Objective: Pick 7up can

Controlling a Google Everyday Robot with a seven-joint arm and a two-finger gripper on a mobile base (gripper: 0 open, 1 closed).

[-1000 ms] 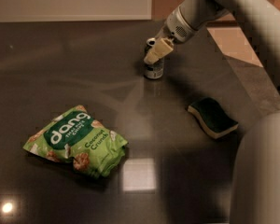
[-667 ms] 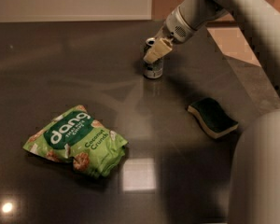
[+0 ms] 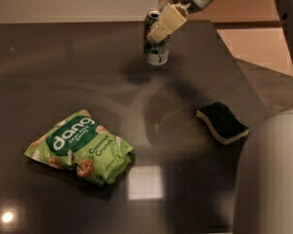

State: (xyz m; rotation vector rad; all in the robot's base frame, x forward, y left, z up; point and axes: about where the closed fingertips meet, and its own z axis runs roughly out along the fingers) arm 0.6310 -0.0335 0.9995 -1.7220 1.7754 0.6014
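The 7up can (image 3: pixel 156 50), green and white with a silver top, hangs upright above the dark table (image 3: pixel 63 72) near its far edge. My gripper (image 3: pixel 159 29) comes down from the upper right and is shut on the can's upper part. One pale finger (image 3: pixel 167 21) lies across the can's front; the other finger is hidden behind it. The can's shadow falls on the table below and to the left.
A bright green "dang" snack bag (image 3: pixel 80 147) lies at the front left. A dark green sponge with a pale base (image 3: pixel 222 122) lies at the right. The table's right edge runs diagonally past the sponge. My robot's white body (image 3: pixel 271 179) fills the lower right corner.
The can stood on the table with my gripper around it; now the gripper has risen and the can has come up off the surface with it.
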